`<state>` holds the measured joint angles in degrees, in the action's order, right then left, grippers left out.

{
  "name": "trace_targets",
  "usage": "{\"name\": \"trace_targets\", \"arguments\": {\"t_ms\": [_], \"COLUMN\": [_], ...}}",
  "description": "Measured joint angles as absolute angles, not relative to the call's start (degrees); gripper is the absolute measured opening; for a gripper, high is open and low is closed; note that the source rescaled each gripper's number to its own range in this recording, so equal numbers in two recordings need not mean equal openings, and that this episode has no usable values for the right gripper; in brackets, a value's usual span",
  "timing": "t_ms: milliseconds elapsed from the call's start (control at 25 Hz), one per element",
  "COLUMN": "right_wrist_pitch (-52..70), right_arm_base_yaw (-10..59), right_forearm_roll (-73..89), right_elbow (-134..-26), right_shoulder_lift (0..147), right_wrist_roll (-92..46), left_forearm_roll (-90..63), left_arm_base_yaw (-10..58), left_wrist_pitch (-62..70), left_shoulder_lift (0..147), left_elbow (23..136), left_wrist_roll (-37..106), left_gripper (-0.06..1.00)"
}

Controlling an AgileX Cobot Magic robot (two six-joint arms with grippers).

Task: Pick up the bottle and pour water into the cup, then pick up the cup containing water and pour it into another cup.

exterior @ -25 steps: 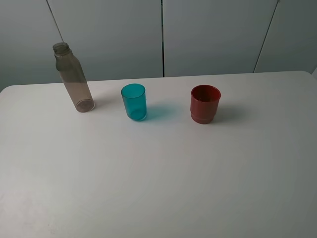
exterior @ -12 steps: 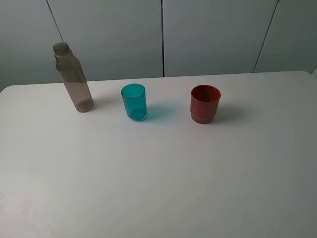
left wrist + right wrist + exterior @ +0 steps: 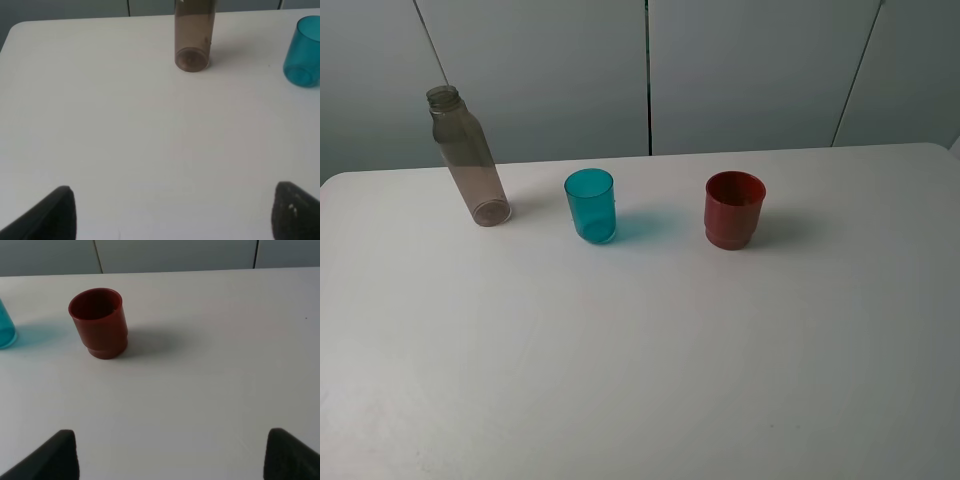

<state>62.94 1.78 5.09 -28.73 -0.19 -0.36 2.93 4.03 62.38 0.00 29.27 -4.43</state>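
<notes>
The tall greyish clear bottle (image 3: 467, 157) stands uncapped at the table's back left; its lower part (image 3: 194, 35) shows in the left wrist view. To its right stands the teal cup (image 3: 591, 205), also seen at the edge of the left wrist view (image 3: 303, 51). Further right is the red-brown cup (image 3: 733, 209), upright and empty (image 3: 99, 322). My left gripper (image 3: 172, 215) is open, its fingertips wide apart over bare table well short of the bottle. The right gripper (image 3: 170, 455) is open too, short of the red cup. Neither arm shows in the high view.
A white table (image 3: 650, 340) carries all three things in a row near its back edge. Behind it runs a grey panelled wall (image 3: 740, 70). The table's left back corner (image 3: 20, 27) appears in the left wrist view.
</notes>
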Motion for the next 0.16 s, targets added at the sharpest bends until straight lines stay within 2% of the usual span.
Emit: {"name": "trace_targets", "arguments": {"t_ms": [160], "right_wrist_pitch": [62.94], "right_arm_base_yaw": [1.78], "right_forearm_roll": [5.09], "right_elbow": [-28.73], "right_shoulder_lift": [-0.19], "right_wrist_roll": [-0.36], "left_forearm_roll": [2.93], "left_arm_base_yaw": [4.03], "left_wrist_pitch": [62.38], "left_shoulder_lift": [0.0], "left_elbow": [29.27], "left_wrist_roll": [-4.39], "left_gripper": [0.99]}}
